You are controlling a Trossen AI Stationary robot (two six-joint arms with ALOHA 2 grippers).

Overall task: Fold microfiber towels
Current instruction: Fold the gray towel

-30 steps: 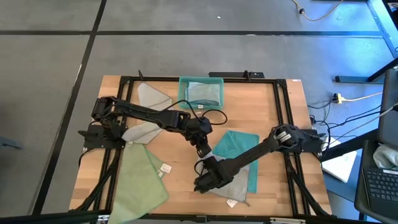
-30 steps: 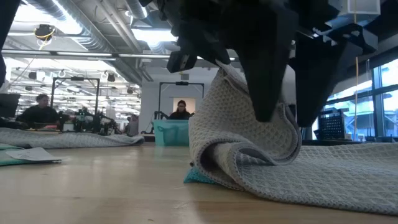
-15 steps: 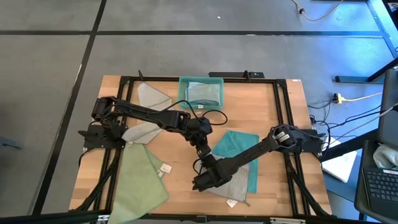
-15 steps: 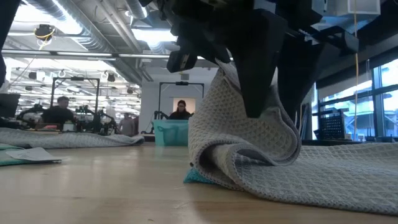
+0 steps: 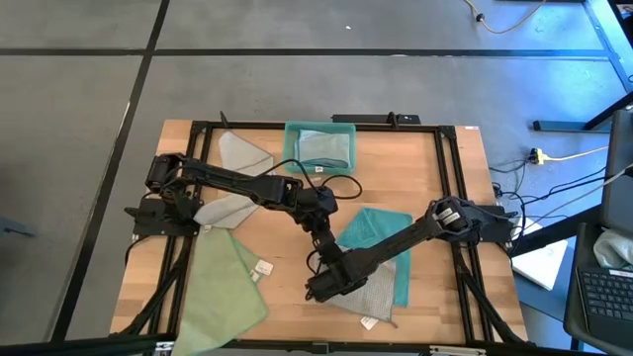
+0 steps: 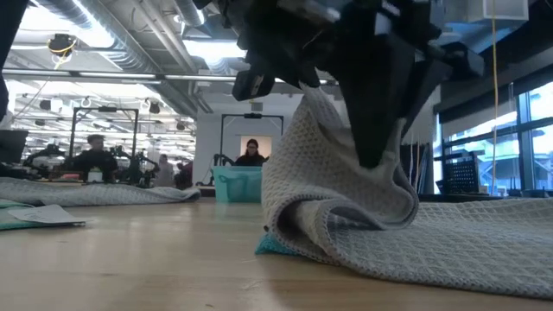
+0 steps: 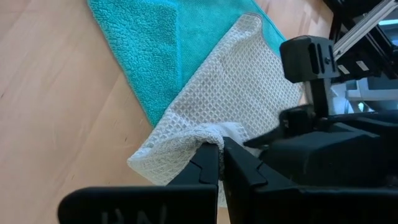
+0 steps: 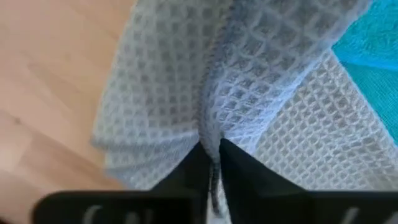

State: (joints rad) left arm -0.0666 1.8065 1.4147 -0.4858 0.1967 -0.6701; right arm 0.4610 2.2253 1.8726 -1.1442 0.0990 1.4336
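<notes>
Right wrist view: grey towel [image 8: 249, 93] pinched between right tool [image 8: 211, 155] fingers.

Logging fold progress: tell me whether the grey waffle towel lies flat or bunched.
Bunched: the grey waffle towel rises in a pinched ridge, with the left gripper and right gripper shut on it.

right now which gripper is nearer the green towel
Right. The left gripper sits just right of the green towel; the right gripper is a little closer, lower down.
</notes>
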